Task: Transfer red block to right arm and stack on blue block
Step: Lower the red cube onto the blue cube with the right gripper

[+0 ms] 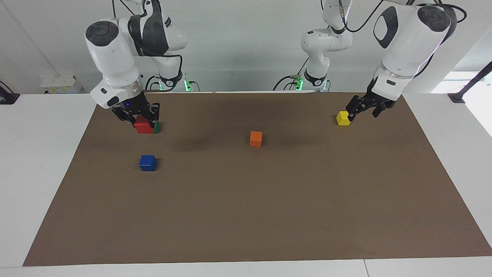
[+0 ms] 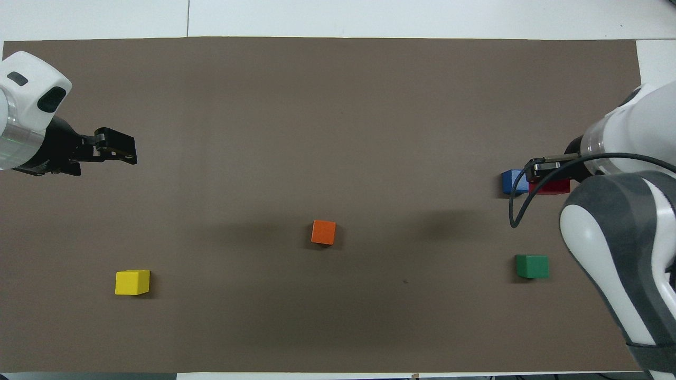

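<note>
While the right arm (image 1: 115,57) hangs over its own end of the tabletop (image 1: 23,154), its tool (image 1: 139,115) is clamped on the red block (image 1: 143,125), one finger on each side. From the facing camera the block is up in the air, clear of the brown mat (image 1: 269,211) and partly covering the green block (image 1: 156,127) that lies on the mat. From overhead the red block (image 2: 552,186) sits just beside the blue block (image 2: 511,181), overlapping its edge, so the right tool (image 2: 544,171) is over or almost over the blue one; the facing camera shows a clear gap of height between them. The blue block (image 1: 148,162) rests on the mat, farther from the robots than the green block (image 2: 532,266) and at the same end of the tabletop.

The left arm (image 1: 407,42) waits at its own end. Its tool (image 1: 363,109) hangs above the mat with nothing between its fingers, which look spread apart; overhead the left tool (image 2: 113,150) is well clear of the yellow block (image 2: 132,282). In the facing camera the yellow block (image 1: 343,118) seems to touch a fingertip, but that is only overlap. An orange block (image 1: 256,138) lies alone near the middle of the mat, well apart from the others
</note>
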Tool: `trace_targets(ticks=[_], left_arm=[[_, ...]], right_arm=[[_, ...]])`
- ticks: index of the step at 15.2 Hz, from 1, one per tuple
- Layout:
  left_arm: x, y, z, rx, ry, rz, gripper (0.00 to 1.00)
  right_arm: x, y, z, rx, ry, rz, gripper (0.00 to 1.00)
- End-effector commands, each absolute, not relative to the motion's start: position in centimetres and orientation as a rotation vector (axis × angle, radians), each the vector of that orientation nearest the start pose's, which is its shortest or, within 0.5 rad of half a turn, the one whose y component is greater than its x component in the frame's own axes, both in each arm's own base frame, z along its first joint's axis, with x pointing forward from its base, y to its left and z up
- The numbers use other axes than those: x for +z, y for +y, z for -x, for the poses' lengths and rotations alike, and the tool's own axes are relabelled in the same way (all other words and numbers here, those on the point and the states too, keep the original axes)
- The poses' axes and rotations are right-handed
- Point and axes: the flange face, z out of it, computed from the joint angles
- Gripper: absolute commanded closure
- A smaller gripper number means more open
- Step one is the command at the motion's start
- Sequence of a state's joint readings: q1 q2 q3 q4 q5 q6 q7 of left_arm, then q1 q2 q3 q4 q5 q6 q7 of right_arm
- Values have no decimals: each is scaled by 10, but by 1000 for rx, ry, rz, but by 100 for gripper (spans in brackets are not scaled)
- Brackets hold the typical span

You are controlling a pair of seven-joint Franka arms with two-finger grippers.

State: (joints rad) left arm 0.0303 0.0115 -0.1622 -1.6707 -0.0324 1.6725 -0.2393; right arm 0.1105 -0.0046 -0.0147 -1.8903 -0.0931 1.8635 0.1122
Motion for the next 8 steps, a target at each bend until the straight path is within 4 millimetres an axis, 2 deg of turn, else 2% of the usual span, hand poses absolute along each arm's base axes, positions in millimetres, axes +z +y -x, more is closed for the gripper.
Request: trace_targets(ticks=[1,4,8], left_arm=[[585,-78,-556,8,-149,3182,0],[584,-78,-556,10,-151,3181,0],[585,-88,-554,19,-116,3179,0]], right_arm=[[462,34,-565,-25,37,3253,100],[427,20,-566,-68,55,3244,100],[395,10,-567,-71,34,3240,100]])
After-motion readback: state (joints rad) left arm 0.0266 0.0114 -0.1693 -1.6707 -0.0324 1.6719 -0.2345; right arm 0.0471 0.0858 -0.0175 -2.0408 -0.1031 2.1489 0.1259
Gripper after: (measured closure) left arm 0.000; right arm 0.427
